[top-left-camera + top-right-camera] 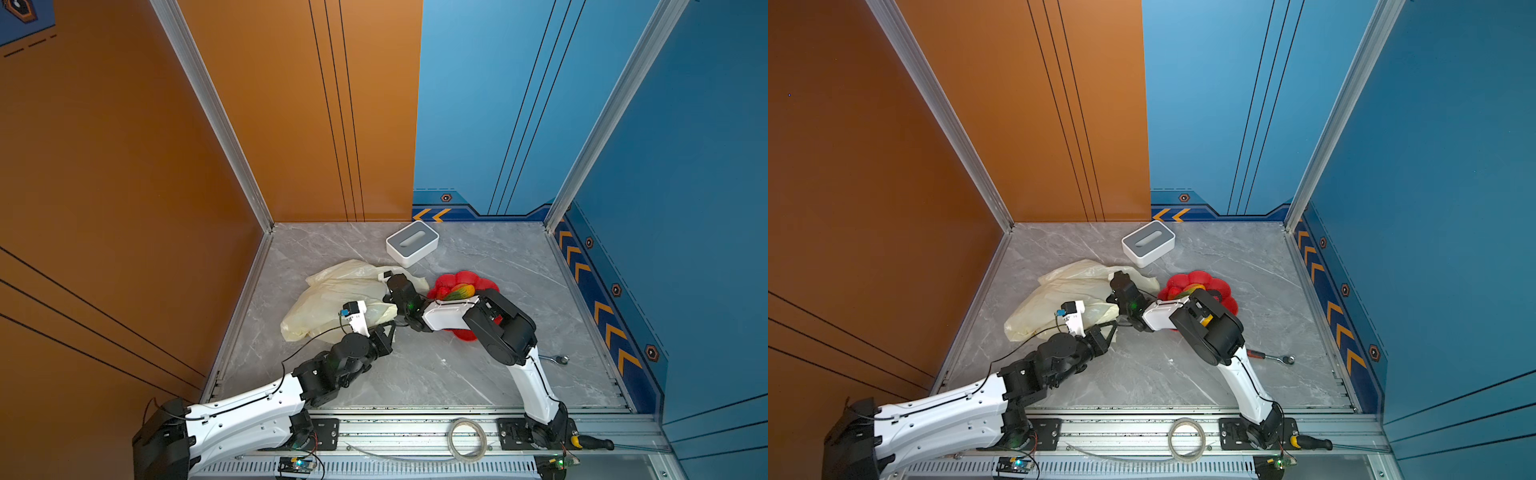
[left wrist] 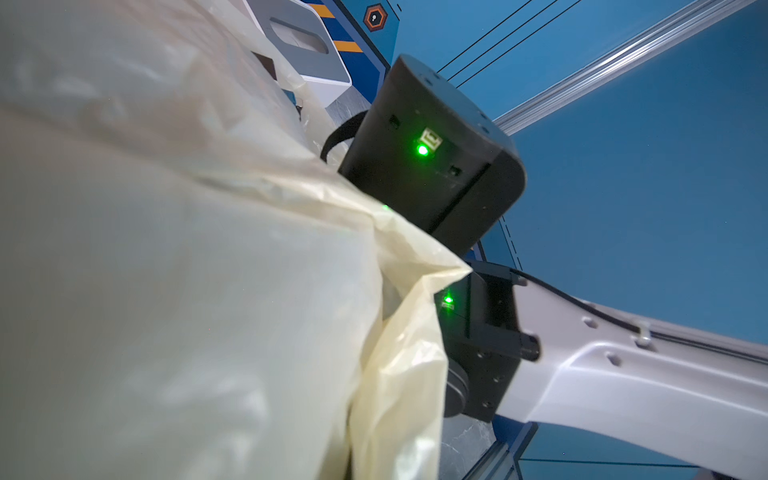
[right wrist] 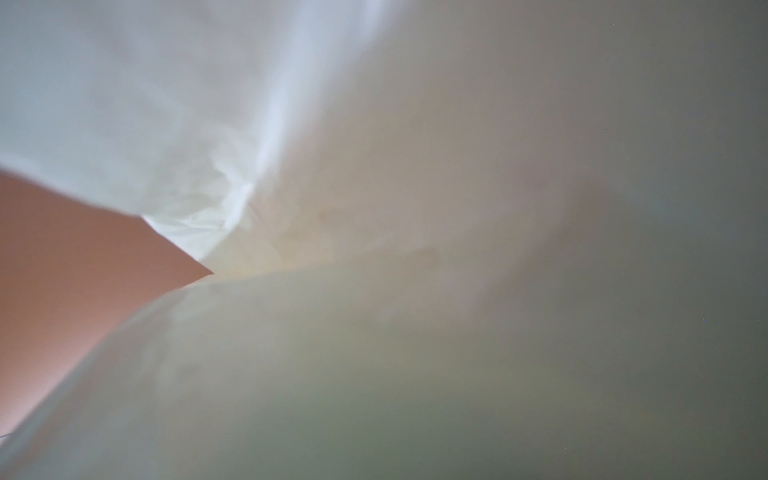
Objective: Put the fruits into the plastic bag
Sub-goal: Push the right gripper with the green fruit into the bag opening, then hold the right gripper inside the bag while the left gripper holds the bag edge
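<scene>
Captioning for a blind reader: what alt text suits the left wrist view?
A crinkled cream plastic bag fills most of the frame. Past it is the right arm's black wrist, green light on, then a white-and-grey box and blue wall.

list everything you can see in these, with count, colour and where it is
plastic bag: 1, cream-yellow, rear left of table
box: 1, white with grey top, behind the bag
dish: 1, red, flower-shaped, right of the bag
mango: 1 clearly seen, red-yellow-green, in the dish; right arm hides any others
wrench: 1, silver, right side of table
tape roll: 1, clear, front rail
screwdriver: 1, black and yellow handle, front rail, right
table: 1, grey marble
left gripper: 1, black, at the bag's near edge, jaws shut
right gripper: 1, black, reaching into the bag, jaws hidden
</scene>
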